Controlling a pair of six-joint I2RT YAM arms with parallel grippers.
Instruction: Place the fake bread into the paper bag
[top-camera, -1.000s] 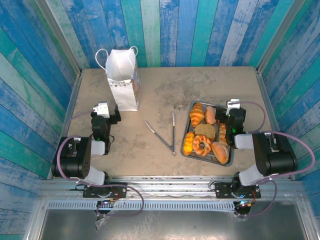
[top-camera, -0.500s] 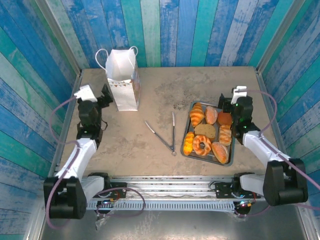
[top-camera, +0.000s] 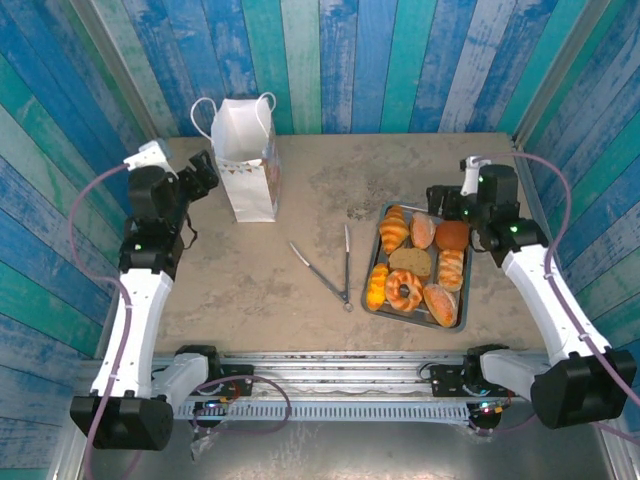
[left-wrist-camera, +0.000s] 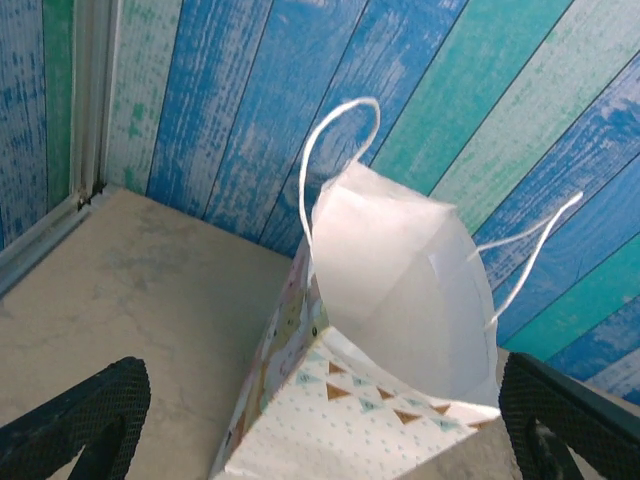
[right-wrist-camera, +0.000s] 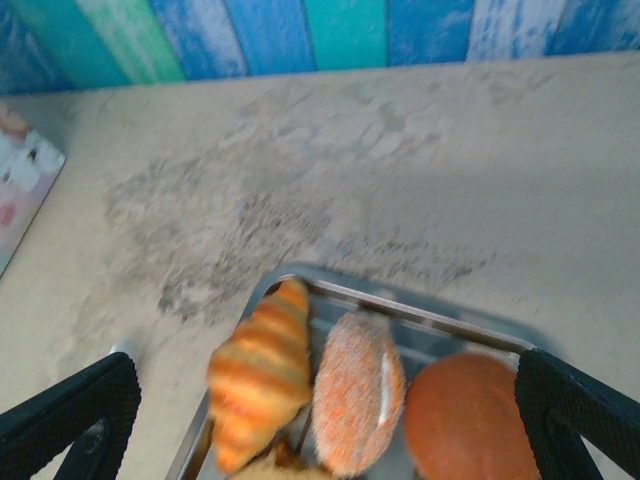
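The white paper bag (top-camera: 245, 160) stands upright at the back left, mouth open, handles up. In the left wrist view the paper bag (left-wrist-camera: 400, 290) sits just ahead, its bunting print facing me. My left gripper (top-camera: 200, 172) hovers just left of the bag, open and empty; its fingers (left-wrist-camera: 80, 415) are spread wide. Several pieces of fake bread (top-camera: 415, 262) lie on a tray at the right. My right gripper (top-camera: 445, 198) hangs open over the tray's far end, above a croissant (right-wrist-camera: 258, 370), a sugared bun (right-wrist-camera: 358, 390) and a round brown bun (right-wrist-camera: 470, 420).
The grey metal tray (top-camera: 455, 322) holds the bread; its far rim (right-wrist-camera: 420, 315) is in the right wrist view. Metal tongs (top-camera: 335, 265) lie on the table between bag and tray. Blue plank walls (top-camera: 400, 60) close in the back and sides.
Both arms have lifted: the left gripper went up beside the bag, the right one above the tray's far end. Bread, bag and tongs stayed put.
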